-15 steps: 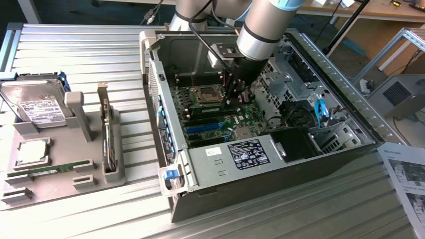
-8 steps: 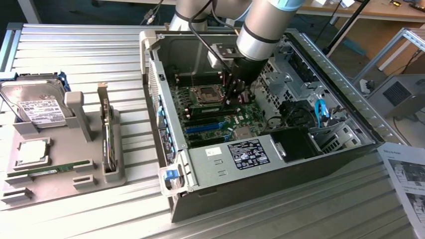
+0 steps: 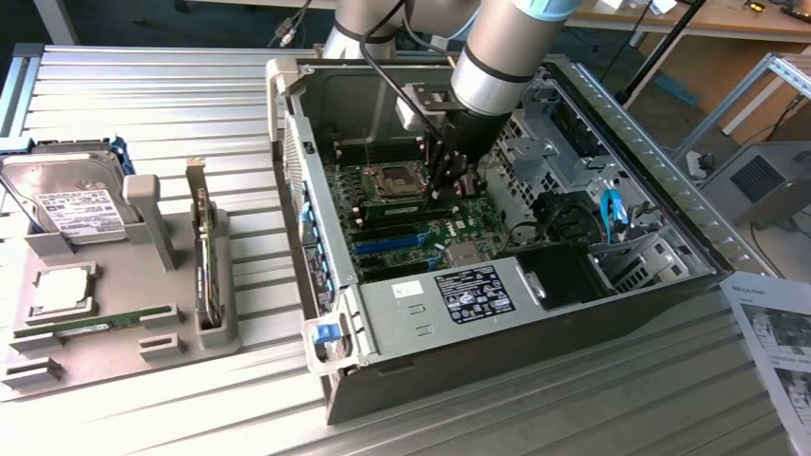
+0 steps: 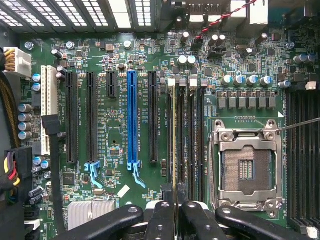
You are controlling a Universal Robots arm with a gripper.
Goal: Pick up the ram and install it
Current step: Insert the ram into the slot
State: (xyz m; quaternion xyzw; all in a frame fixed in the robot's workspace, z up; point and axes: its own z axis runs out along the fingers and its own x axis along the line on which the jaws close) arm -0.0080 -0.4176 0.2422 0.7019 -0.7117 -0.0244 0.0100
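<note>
The tool [image 4: 175, 200] is closed tightly on the ram [image 4: 173, 140], which stands on its edge along a memory slot, just beside the empty processor socket [image 4: 247, 167]. The arm [image 3: 507, 57] comes steeply down into the open computer case [image 3: 419, 323] on the counter [image 3: 152, 95].

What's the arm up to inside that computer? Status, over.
Gripper shut on the ram. Ram edge-on, lined up along the memory slots beside the empty processor socket; seated or not, cannot tell. Nothing seen in the way.

Black fingers [image 4: 162, 220], green ram [image 4: 173, 130], green motherboard [image 4: 118, 135], blue slot [image 4: 131, 115].
</note>
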